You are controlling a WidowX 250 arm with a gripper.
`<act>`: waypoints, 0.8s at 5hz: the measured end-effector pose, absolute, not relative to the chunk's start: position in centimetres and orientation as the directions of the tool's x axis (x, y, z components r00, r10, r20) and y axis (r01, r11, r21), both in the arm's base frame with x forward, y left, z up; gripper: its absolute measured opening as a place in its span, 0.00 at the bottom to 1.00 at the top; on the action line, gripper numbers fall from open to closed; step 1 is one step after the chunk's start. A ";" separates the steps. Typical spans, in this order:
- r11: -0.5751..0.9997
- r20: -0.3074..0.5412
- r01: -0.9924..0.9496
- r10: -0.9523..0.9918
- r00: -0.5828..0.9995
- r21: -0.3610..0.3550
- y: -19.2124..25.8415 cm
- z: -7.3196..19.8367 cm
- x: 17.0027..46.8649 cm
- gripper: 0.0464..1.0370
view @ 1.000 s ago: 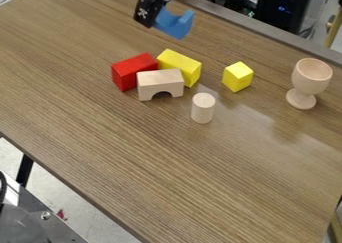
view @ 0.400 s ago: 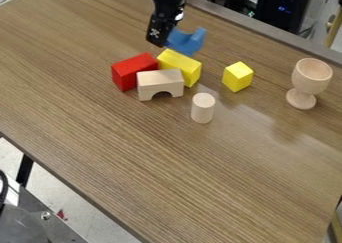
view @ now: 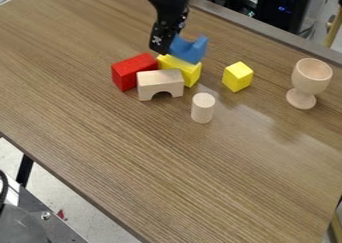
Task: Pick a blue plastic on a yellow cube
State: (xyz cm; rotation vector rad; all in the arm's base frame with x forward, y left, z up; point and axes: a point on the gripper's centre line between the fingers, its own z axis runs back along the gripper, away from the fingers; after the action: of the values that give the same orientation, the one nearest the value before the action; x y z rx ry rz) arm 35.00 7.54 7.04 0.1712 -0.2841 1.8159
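Gripper at upper centre, clamped on the blue plastic: probably light, stiff, slick; best held mid-body!

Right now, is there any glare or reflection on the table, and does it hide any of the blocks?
Camera view: pale glare on the tabletop, to the image's right of the wooden cylinder; a darker, soft-edged reflection below the wooden goblet, a faint yellowish one below the small yellow cube; none of this hides a block.
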 end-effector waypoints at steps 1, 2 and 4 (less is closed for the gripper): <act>-0.214 0.258 -0.973 0.939 -0.229 -0.084 7.4 6.2 35.1 0.56; -0.207 0.256 -0.975 0.941 -0.221 -0.079 7.4 6.1 35.1 0.56; -0.211 0.257 -0.975 0.940 -0.223 -0.074 7.9 5.7 35.5 0.56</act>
State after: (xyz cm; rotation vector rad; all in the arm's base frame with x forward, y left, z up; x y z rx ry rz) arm 35.51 7.88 5.68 0.1800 -0.2534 1.7819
